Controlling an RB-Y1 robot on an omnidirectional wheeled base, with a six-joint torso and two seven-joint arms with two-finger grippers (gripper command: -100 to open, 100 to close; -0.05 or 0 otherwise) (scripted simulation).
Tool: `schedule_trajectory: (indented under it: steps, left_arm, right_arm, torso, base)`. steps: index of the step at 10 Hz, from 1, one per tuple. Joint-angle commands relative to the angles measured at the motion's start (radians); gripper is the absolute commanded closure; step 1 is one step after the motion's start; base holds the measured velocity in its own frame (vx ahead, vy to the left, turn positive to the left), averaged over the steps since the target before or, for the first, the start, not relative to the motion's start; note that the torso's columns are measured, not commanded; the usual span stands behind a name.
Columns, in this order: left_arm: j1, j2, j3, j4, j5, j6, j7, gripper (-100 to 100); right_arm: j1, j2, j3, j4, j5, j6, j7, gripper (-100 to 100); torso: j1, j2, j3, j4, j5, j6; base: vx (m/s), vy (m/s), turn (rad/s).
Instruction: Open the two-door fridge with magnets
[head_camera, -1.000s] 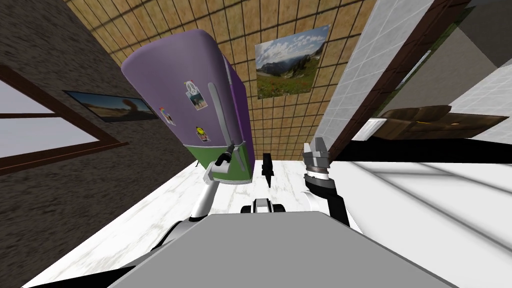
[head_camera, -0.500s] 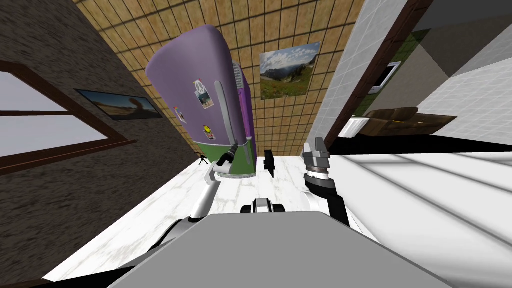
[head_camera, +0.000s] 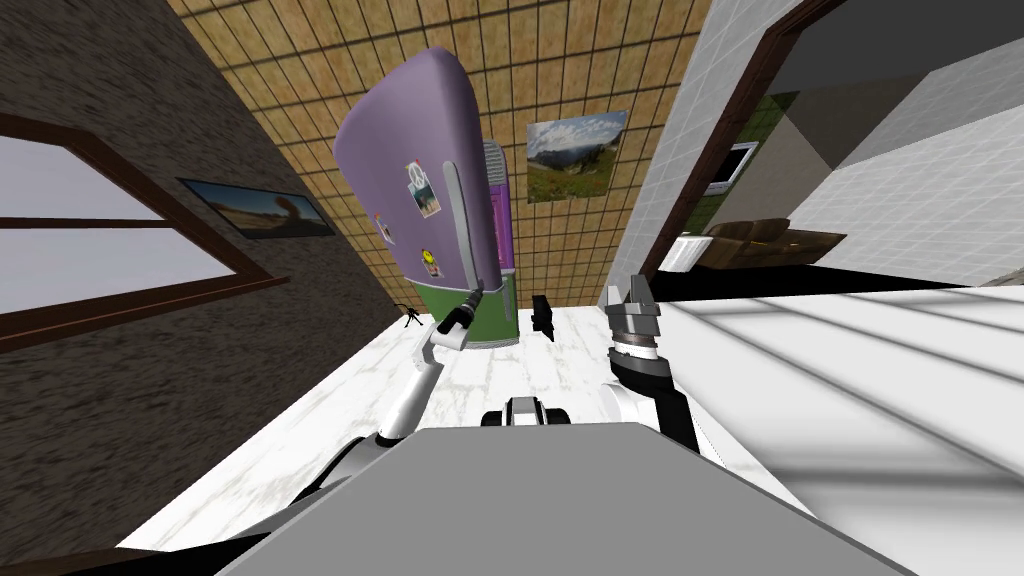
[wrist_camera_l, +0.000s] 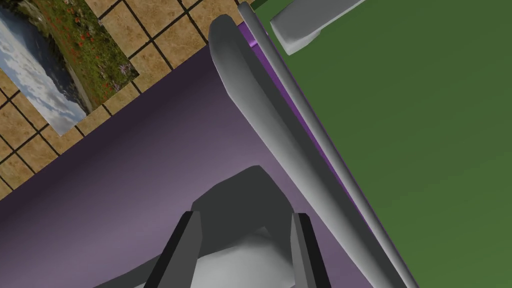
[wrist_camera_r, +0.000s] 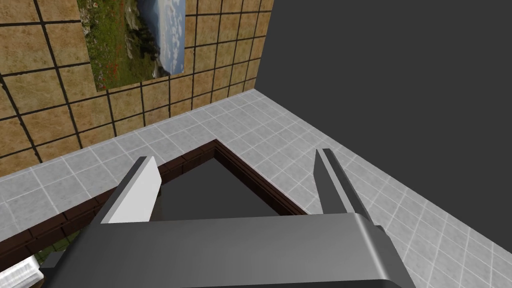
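Observation:
The fridge (head_camera: 430, 210) has a purple upper door with three magnets (head_camera: 424, 190) and a green lower door (head_camera: 495, 315). The upper door stands swung out, and a strip of the bright purple interior (head_camera: 497, 200) shows beside it. My left gripper (head_camera: 474, 298) (wrist_camera_l: 245, 235) is shut on the bottom end of the upper door's long grey handle (wrist_camera_l: 260, 115), with a finger (wrist_camera_l: 182, 245) pressed on each side. My right gripper (head_camera: 628, 293) (wrist_camera_r: 235, 185) is held up to the right of the fridge, open and holding nothing.
A small black object (head_camera: 543, 316) stands on the white floor (head_camera: 330, 420) right of the fridge, and a tiny black stand (head_camera: 409, 318) sits to its left. A brown-framed doorway (head_camera: 730, 150) opens on the right. A window (head_camera: 100, 250) is in the left wall.
The upper door has swung further out with my left gripper on its handle, showing more of the interior. My view has turned, shifting the fridge rightwards. The right arm has kept its pose.

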Motion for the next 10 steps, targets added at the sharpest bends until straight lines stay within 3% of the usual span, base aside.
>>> schedule_trajectory:
  steps: [1, 3, 5, 7, 10]
  left_arm:
    - [0.011, 0.006, -0.026, -0.019, 0.013, 0.002, -0.004, 100]
    - [0.019, 0.015, -0.047, -0.042, 0.026, 0.002, -0.007, 100]
    - [0.026, 0.024, -0.067, -0.064, 0.039, 0.001, -0.011, 100]
    - [0.041, 0.041, -0.108, -0.109, 0.064, 0.0, -0.017, 100]
    - [0.049, 0.049, -0.128, -0.131, 0.077, -0.001, -0.02, 100]
  right_arm:
    - [0.0, 0.0, 0.0, 0.0, 0.0, 0.0, 0.0, 0]
    - [0.0, 0.0, 0.0, 0.0, 0.0, 0.0, 0.0, 0]
    - [0.0, 0.0, 0.0, 0.0, 0.0, 0.0, 0.0, 0]
    - [0.0, 0.0, 0.0, 0.0, 0.0, 0.0, 0.0, 0]
    - [0.0, 0.0, 0.0, 0.0, 0.0, 0.0, 0.0, 0]
  torso:
    - [-0.008, -0.007, -0.004, -0.003, -0.002, 0.001]
    - [-0.002, 0.001, 0.0, -0.005, 0.001, 0.007]
    - [0.005, 0.002, 0.001, -0.002, 0.003, 0.0]
    - [0.007, -0.003, -0.002, 0.001, 0.002, -0.002]
    - [0.008, 0.001, 0.0, 0.002, 0.002, -0.003]
  base:
    - [-0.091, 0.152, -0.043]
    - [-0.144, 0.253, -0.09]
    - [-0.114, 0.257, -0.028]
    - [-0.139, 0.256, -0.107]
    - [-0.126, 0.235, -0.045]
